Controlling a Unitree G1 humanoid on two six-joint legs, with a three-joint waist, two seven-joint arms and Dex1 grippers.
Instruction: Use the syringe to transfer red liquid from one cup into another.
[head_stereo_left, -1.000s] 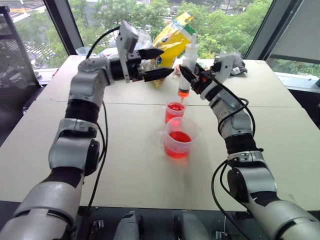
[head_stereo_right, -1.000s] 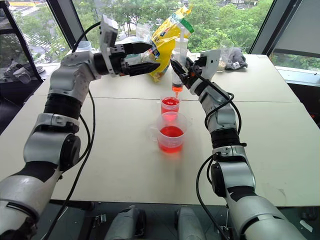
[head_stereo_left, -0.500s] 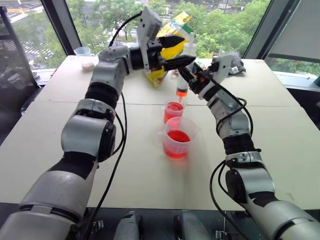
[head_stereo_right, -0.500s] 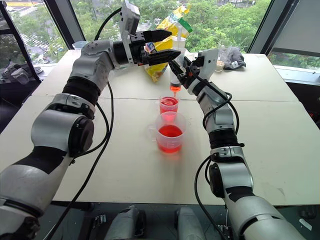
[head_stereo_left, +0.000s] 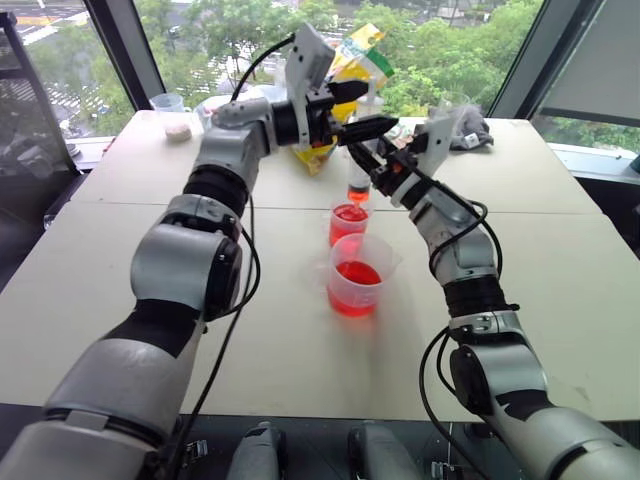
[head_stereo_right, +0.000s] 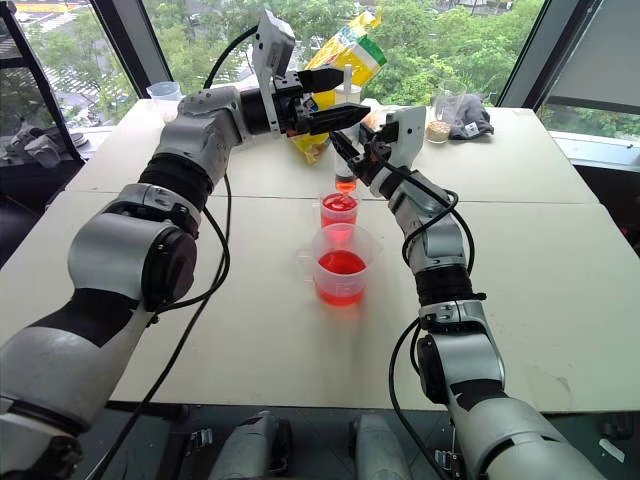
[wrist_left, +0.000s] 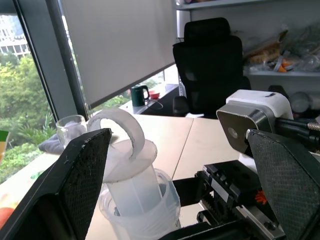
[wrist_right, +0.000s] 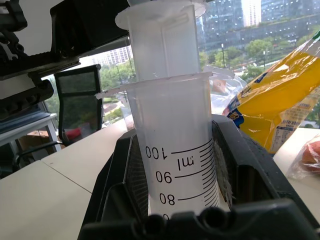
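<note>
The syringe (head_stereo_right: 346, 150) stands upright in our right gripper (head_stereo_right: 352, 152), jaws clamped on its graduated barrel, its orange tip hanging just above the narrow plain cup (head_stereo_right: 339, 210), which already holds some red liquid (head_stereo_right: 339, 203). Right in front of that cup sits the wide spouted beaker (head_stereo_right: 342, 265), red inside too, the two near touching.

Our left gripper (wrist_left: 175, 195) comes in from the side with jaws spread wide, one finger on each side of the plunger's ring top (wrist_left: 120, 132), not closed on anything. We judge the step is pressing the plunger to empty into the narrow cup. To do it well, we keep the barrel vertical and the tip centred over the cup's mouth, then push straight down along the barrel so the tip doesn't swing off the rim.

Room is tight up top: a yellow snack bag (head_stereo_right: 345, 62) stands just behind both grippers, so no sweeping back. To either side the table (head_stereo_right: 560, 260) lies open, its far edge well beyond the cups.
</note>
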